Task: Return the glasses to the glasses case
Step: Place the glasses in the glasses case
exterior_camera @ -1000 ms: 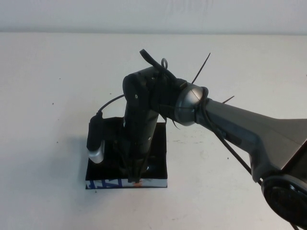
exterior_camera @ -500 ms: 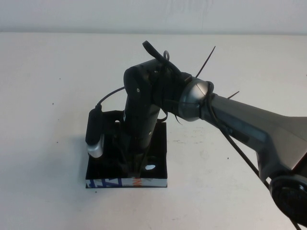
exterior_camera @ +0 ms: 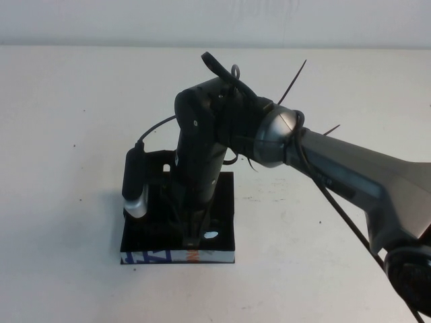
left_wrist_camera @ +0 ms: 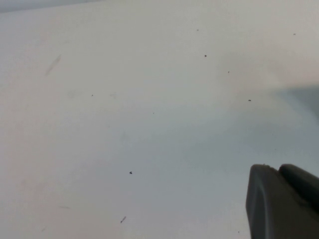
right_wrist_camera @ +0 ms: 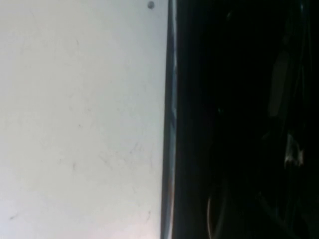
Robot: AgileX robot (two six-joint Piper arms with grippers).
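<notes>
Right arm reaches in from the right edge of the table [exterior_camera: 67,101] and points steeply down into the glasses case [exterior_camera: 222,208]. Right gripper [exterior_camera: 192,235] is low inside the case, close to its near edge; the wrist housing blocks the fingers from above, so I cannot tell whether they are spread or pressed together.

Case sits flat on the table, roughly mid-width, toward the near edge. It is black, with the white, blue and orange strip [exterior_camera: 158,256] facing the near edge. The far-left part of the case is partly covered by the arm.

Glasses: not clearly separable from the dark case interior. One pale glint [exterior_camera: 210,235] shows just beside the gripper tip inside the case; can't say whether it is a lens. Right wrist view shows the case wall [right_wrist_camera: 172,124] as a bright line against the table, and dark, unreadable shapes inside.

Wrist camera [exterior_camera: 135,185] hangs off the arm over the left side of the case.

Left gripper [left_wrist_camera: 284,201]: only a dark corner of it shows in the left wrist view, over bare table; cannot tell its state. It's out of the high view.
</notes>
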